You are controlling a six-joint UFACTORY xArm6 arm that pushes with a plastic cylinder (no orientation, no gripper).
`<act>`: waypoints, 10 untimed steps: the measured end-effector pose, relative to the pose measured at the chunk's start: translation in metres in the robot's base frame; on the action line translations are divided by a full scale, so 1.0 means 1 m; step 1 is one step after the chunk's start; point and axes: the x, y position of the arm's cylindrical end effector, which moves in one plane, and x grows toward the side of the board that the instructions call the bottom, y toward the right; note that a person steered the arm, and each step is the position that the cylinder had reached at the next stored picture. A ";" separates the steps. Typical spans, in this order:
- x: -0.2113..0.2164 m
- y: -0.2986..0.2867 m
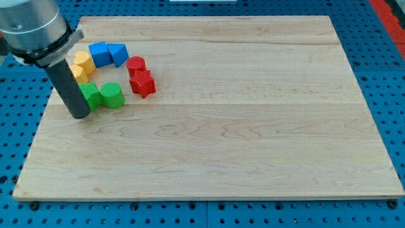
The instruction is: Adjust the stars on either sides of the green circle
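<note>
Near the middle of the wooden board's [209,158] left edge, my tip [80,115] moves just left of the green star [92,95], which touches the green circle [112,95]; a plain rod, it has nothing to spread, close or pinch. The red star [143,83] sits apart on the circle's right, below the red cylinder [135,64], while yellow blocks [81,65] and blue blocks [107,54] complete the ring. Short, slow nudges against each star's outer face should probably shift them without disturbing the circle.
</note>
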 end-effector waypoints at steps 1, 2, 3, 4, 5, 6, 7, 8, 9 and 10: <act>-0.012 0.000; -0.007 0.000; 0.019 0.008; 0.023 0.065; 0.021 0.137; 0.013 0.200; -0.015 0.210; -0.033 0.173; -0.048 0.131; -0.055 0.102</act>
